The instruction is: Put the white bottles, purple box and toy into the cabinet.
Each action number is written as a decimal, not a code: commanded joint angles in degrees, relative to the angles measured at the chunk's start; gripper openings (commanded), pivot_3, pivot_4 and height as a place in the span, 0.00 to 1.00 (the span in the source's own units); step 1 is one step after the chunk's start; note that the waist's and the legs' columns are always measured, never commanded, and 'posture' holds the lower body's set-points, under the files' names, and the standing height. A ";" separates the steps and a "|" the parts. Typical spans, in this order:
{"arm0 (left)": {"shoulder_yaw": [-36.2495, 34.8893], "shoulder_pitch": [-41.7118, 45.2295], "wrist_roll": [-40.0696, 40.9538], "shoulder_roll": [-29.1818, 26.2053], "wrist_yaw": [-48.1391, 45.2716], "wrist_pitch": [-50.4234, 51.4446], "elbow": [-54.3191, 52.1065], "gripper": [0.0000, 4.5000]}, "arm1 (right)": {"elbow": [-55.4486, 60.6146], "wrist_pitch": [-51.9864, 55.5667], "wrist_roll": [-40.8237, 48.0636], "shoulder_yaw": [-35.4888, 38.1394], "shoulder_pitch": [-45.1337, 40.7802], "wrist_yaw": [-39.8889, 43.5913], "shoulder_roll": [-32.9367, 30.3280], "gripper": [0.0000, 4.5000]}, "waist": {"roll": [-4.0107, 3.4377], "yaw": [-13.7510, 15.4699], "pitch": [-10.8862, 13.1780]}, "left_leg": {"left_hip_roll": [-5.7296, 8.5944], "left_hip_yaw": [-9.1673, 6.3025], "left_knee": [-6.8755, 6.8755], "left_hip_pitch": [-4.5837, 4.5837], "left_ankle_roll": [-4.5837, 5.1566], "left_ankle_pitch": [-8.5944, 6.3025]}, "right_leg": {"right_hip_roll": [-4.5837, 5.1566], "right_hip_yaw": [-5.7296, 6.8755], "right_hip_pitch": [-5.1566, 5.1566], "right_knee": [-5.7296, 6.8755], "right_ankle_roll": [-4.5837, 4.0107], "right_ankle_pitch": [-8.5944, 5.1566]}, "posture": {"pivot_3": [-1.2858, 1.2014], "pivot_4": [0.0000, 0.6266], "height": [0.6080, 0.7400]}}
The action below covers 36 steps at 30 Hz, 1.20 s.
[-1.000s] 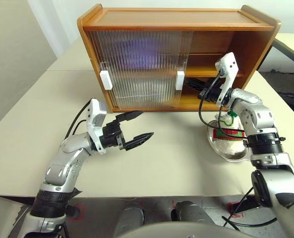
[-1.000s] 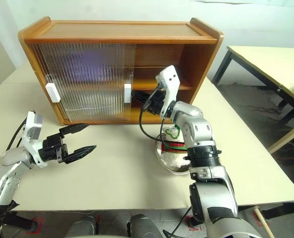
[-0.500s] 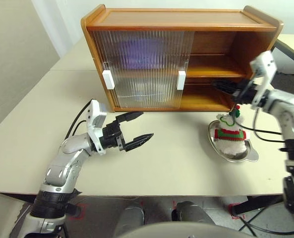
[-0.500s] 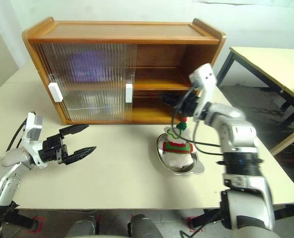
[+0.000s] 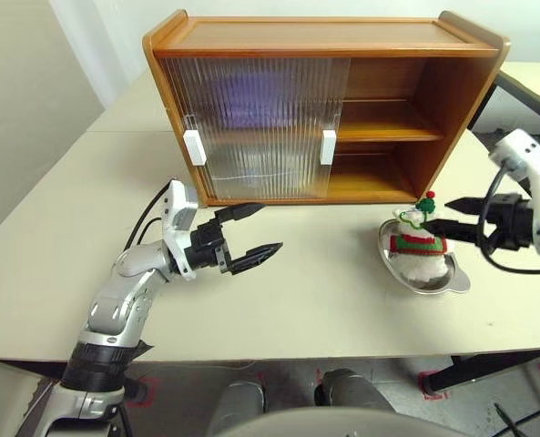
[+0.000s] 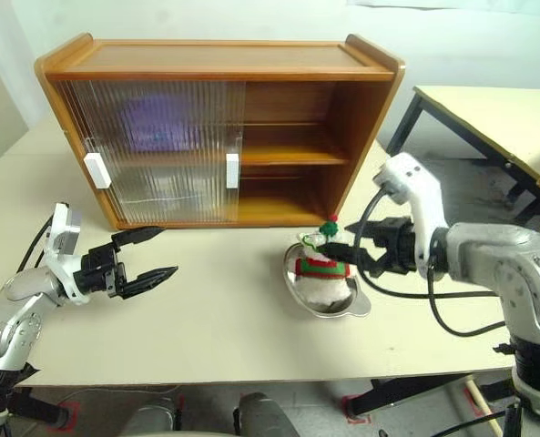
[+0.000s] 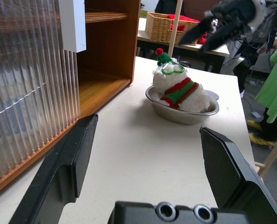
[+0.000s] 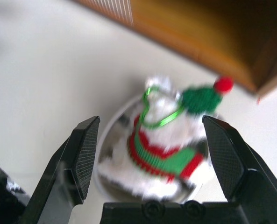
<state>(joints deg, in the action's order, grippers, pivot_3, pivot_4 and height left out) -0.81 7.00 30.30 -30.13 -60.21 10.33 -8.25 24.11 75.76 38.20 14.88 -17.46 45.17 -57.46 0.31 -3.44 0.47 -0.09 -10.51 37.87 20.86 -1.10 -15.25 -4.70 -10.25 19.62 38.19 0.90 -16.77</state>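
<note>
From my head camera, the cabinet (image 5: 324, 100) stands at the back of the pale table (image 5: 324, 300), warm glossy wood, its ribbed translucent doors slid to the left so the right half of both shelves lies bare. A purple blur shows behind the ribbing on the upper shelf; I cannot tell what it is. The toy (image 5: 417, 244), soft white plush with a striped scarf, sits in a shiny oval metal dish (image 5: 443, 282) in front of the open half. My left gripper (image 5: 249, 237) hovers over the table, fingers spread and empty. My right gripper (image 6: 353, 248) is just beside the toy, fingers parted, holding nothing.

The left wrist camera adds a wicker basket (image 7: 164, 27) on another table behind and a person's green sleeve (image 7: 274, 70).

The right wrist camera looks down on the toy's green wire loop (image 8: 159, 109) between wide-open fingers.
</note>
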 commanded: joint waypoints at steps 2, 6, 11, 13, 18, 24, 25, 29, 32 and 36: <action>0.28 -0.03 -0.48 -0.21 -0.58 -0.15 0.51 1.00 | 1.87 5.38 -1.80 -1.07 -0.07 -6.70 0.86 0.99 | 0.01 -0.20 0.00 | -0.02 -0.03 -0.01 0.01 0.01 -0.01 | 0.01 0.00 0.02 0.00 0.00 0.00 | 0.47 0.00 1.00; 0.23 -0.12 -0.47 -0.27 -0.63 -0.03 0.39 1.00 | 1.09 7.64 -2.51 -1.67 -0.83 -9.80 2.10 0.99 | -0.01 -0.48 -0.01 | -0.06 -0.05 -0.14 0.13 0.05 -0.03 | 0.06 -0.01 0.21 0.01 0.01 -0.01 | 0.47 0.00 1.00; 0.11 0.05 -0.54 -0.34 -0.62 -0.08 0.57 1.00 | 1.43 14.44 -2.14 -0.70 -3.82 -13.23 7.79 0.99 | -0.01 -0.73 -0.02 | -0.08 -0.05 -0.22 0.25 0.13 -0.08 | -0.05 -0.01 0.37 0.03 0.13 -0.03 | 0.47 0.00 1.00; 0.11 0.17 -0.56 -0.30 -0.60 -0.12 0.65 1.00 | 2.33 16.33 -1.83 -0.90 -3.54 -13.92 8.97 0.99 | -0.02 -0.81 -0.02 | -0.08 -0.05 -0.19 0.25 0.19 -0.12 | -0.09 -0.04 0.36 0.02 0.38 0.07 | 0.47 0.00 1.00; 0.04 0.24 -0.47 -0.38 -0.78 -0.09 0.74 1.00 | 2.86 16.74 -0.49 -0.65 -2.13 -15.79 9.92 0.99 | -0.02 -0.77 -0.02 | -0.06 -0.14 -0.18 0.25 0.21 -0.12 | -0.09 -0.05 0.32 0.02 0.31 -0.05 | 0.47 0.00 1.00; 0.16 0.59 -0.56 -0.24 -0.91 -0.07 1.04 1.00 | 3.37 16.74 0.54 -1.59 -0.42 -17.66 11.37 0.99 | -0.02 -1.00 -0.02 | -0.07 -0.14 -0.16 0.24 0.21 -0.13 | -0.09 -0.05 0.31 0.03 0.23 -0.09 | 0.47 0.00 1.00; 0.19 0.68 -0.61 -0.19 -0.89 -0.10 1.09 1.00 | 3.41 16.74 0.26 -1.83 -0.25 -18.18 12.00 0.99 | 0.00 -1.04 -0.03 | -0.07 -0.14 -0.16 0.24 0.21 -0.12 | -0.10 -0.05 0.31 0.04 0.23 -0.08 | 0.47 0.00 1.00; 0.16 0.87 -0.71 -0.15 -0.87 -0.29 1.33 1.00 | 2.55 16.26 -2.33 -1.34 -1.23 -21.48 16.65 0.99 | -0.02 -1.11 -0.04 | -0.09 -0.15 -0.16 0.22 0.21 -0.13 | -0.11 -0.05 0.31 0.05 0.26 -0.06 | 0.47 0.00 1.00; 0.13 0.84 -0.77 -0.19 -0.89 -0.40 1.40 1.00 | 1.77 15.78 -3.20 -1.66 -1.37 -22.28 17.90 0.99 | -0.02 -1.17 -0.05 | -0.10 -0.16 -0.15 0.21 0.22 -0.13 | -0.11 -0.05 0.31 0.05 0.31 -0.03 | 0.47 0.00 1.00; 0.21 0.67 -1.06 -0.66 -1.44 -0.71 1.59 1.00 | 0.49 14.58 -3.90 -2.09 -1.40 -22.31 18.39 0.99 | -0.02 -1.09 -0.05 | -0.10 -0.19 -0.16 0.22 0.22 -0.13 | -0.11 -0.05 0.30 0.04 0.32 -0.03 | 0.47 0.00 1.00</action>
<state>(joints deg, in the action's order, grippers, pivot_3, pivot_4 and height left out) -0.92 7.56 30.26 -30.31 -61.09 10.19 -7.33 25.59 89.88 35.12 13.32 -18.46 23.32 -39.52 0.29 -4.53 0.42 -0.18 -10.71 37.71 21.08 -0.88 -15.38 -4.81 -10.29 19.92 38.23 1.22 -16.80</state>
